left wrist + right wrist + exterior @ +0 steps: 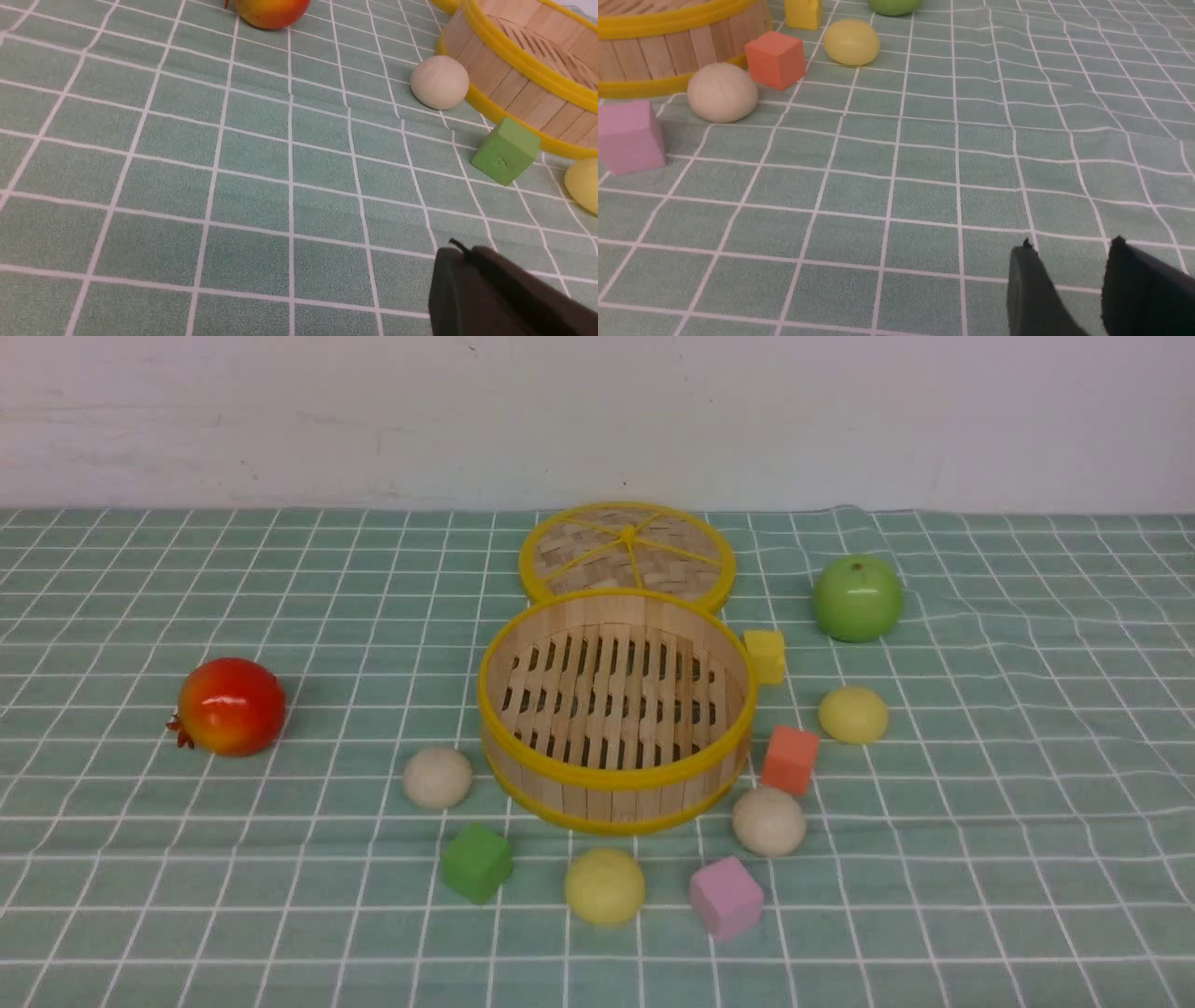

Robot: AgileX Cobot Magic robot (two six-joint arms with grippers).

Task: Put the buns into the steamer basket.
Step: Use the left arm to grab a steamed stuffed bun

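Front view: the steamer basket sits centre frame, empty, with four buns scattered around it on the tabletop. Left wrist: the left gripper is clenched on nothing. Right wrist: the right gripper is parted and empty. First pickup is pending, I'd say; next comes a reach to a bun.

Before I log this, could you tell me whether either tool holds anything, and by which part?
Nothing is held: the left tool is shut empty, the right tool open and empty.

L fingers matte black, blocky, w/ thin curled sliver at tip; R fingers black, tapered, frayed tips
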